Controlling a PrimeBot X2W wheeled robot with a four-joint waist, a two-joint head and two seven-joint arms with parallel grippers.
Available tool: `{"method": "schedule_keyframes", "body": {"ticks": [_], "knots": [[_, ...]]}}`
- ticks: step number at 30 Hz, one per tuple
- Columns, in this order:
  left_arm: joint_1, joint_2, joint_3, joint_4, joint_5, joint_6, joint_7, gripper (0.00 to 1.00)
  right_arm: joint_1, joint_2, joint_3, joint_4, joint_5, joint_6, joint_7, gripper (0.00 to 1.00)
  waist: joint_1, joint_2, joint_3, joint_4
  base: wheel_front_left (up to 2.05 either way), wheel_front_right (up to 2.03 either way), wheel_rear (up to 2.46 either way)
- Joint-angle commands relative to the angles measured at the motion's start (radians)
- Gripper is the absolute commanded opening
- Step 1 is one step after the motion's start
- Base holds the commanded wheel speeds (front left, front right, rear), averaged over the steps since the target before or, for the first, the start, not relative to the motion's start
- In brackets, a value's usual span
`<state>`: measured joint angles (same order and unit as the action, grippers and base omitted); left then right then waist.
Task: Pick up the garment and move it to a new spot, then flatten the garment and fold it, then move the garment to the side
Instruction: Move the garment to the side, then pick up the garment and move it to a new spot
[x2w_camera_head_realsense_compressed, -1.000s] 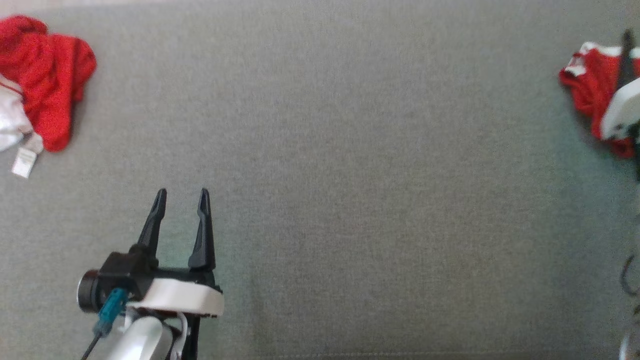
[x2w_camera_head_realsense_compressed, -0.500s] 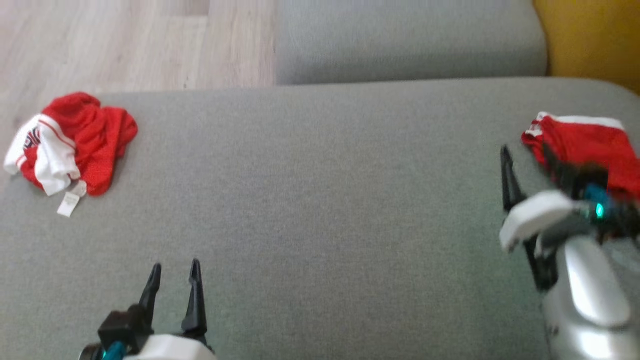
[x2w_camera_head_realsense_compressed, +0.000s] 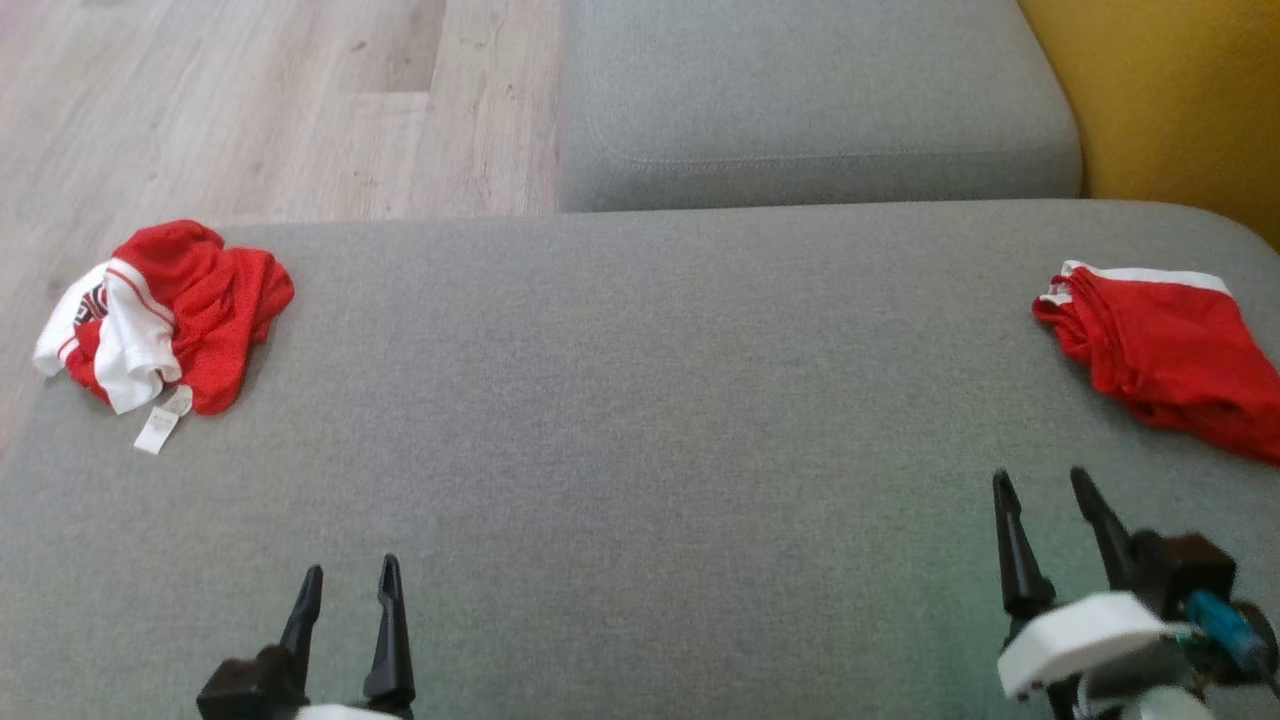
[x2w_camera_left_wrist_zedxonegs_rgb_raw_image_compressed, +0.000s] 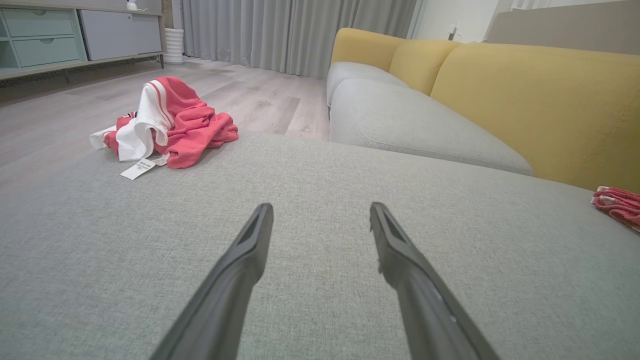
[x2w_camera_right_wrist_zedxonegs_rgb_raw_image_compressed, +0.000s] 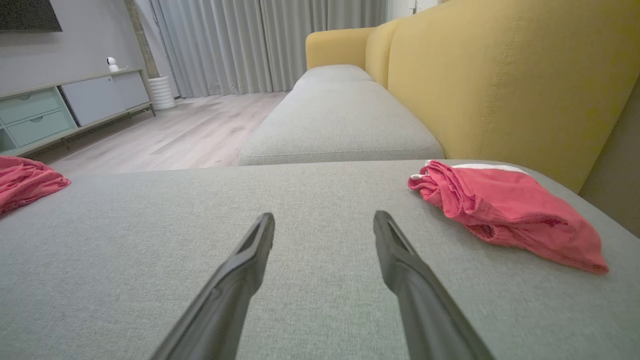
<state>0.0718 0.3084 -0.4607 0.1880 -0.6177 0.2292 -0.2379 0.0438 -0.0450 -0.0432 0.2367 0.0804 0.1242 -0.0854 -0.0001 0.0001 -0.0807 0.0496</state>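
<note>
— Fingers first: how do they stand?
— The left gripper is spread wide with nothing between its fingers. The right gripper is spread just as wide and also holds nothing. Both point out over the bare grey cushion.
— And the clothing?
— A crumpled garment, red and white with a white label at its near edge, lies well ahead of the left fingers and off to their left. A folded garment, red with a white band, lies near the right fingers, ahead and to their right, below the yellow sofa back.
— Any contact?
— None; both pieces lie apart from the fingertips.
</note>
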Motion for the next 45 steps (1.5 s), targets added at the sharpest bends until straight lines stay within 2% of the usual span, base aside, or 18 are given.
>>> {"method": "schedule_keyframes", "body": {"ticks": [1,14,22,27,36,40,45], "knots": [[-0.032,0.008,0.033,-0.03,0.0,0.005,-0.012,1.0,-0.029,-0.005,0.026,-0.04,0.009,0.007,-0.01,1.0,0.0001,-0.0001,-0.002,-0.001,0.0,0.0,0.0],[-0.029,0.009,0.02,-0.038,-0.003,0.004,-0.006,1.0,0.052,-0.005,0.057,-0.087,0.046,0.007,0.007,1.0,0.0001,-0.0001,-0.014,-0.011,0.0,0.0,0.0],[-0.04,0.011,0.012,-0.037,-0.001,0.003,-0.003,1.0,0.058,-0.005,0.05,-0.088,0.048,0.007,0.006,1.0,0.0001,-0.0001,-0.013,0.025,0.0,0.0,0.0],[-0.055,0.018,0.011,-0.04,0.005,0.002,0.0,1.0,0.063,-0.005,0.046,-0.083,0.054,0.007,-0.003,1.0,0.0001,-0.0001,-0.018,0.112,0.0,0.0,0.0],[-0.074,0.06,0.025,-0.07,0.016,0.011,0.015,1.0,0.044,-0.005,0.079,-0.062,0.094,0.007,-0.037,1.0,0.0001,-0.0001,-0.025,0.376,0.0,0.0,0.0],[-0.041,0.065,0.07,-0.106,0.007,0.04,-0.001,1.0,-0.015,-0.005,0.146,-0.051,0.094,0.007,-0.035,1.0,0.0001,-0.0001,0.016,0.414,0.0,0.0,0.0],[0.0,0.059,0.111,-0.141,0.006,0.062,-0.015,1.0,-0.073,-0.005,0.201,-0.026,0.09,0.007,-0.034,1.0,0.0001,-0.0001,0.038,0.431,0.0,0.0,0.0]]}}
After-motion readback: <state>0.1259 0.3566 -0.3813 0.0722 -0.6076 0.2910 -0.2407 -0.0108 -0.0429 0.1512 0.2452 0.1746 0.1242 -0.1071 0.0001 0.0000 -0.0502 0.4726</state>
